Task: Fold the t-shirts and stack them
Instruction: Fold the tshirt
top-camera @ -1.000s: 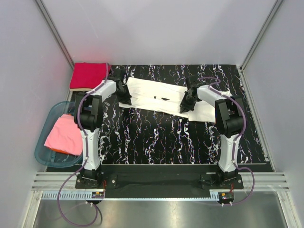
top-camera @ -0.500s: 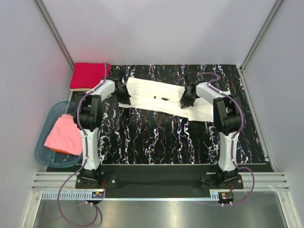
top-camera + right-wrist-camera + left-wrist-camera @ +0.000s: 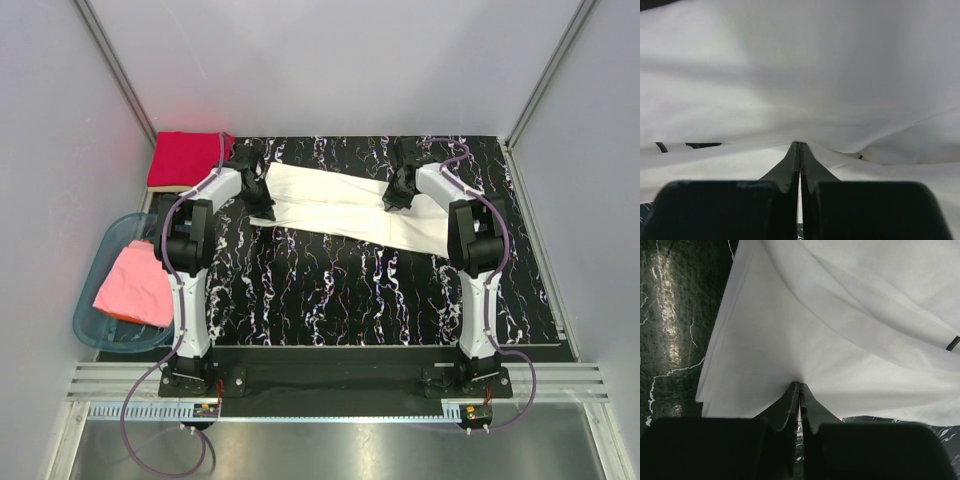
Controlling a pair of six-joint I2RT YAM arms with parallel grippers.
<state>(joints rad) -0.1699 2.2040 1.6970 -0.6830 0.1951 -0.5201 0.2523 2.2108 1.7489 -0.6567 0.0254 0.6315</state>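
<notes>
My left gripper (image 3: 800, 386), right gripper (image 3: 800, 145) both pinch white t-shirt (image 3: 345, 208) near mat's (image 3: 330, 290) middle. Move both level, same pace; lay fold flush before release.

Black mat with white marbling (image 3: 330, 290): centre of frame.
Translucent teal tub (image 3: 118, 234): left edge, just beside the mat.
Slotted metal rail (image 3: 340, 408): along the bottom.

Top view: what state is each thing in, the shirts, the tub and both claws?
white t-shirt: partly folded, on the mat
red t-shirt: folded, beside the mat
teal tub: upright
pink t-shirt: lying in the teal tub
left gripper: shut on the white t-shirt
right gripper: shut on the white t-shirt
</notes>
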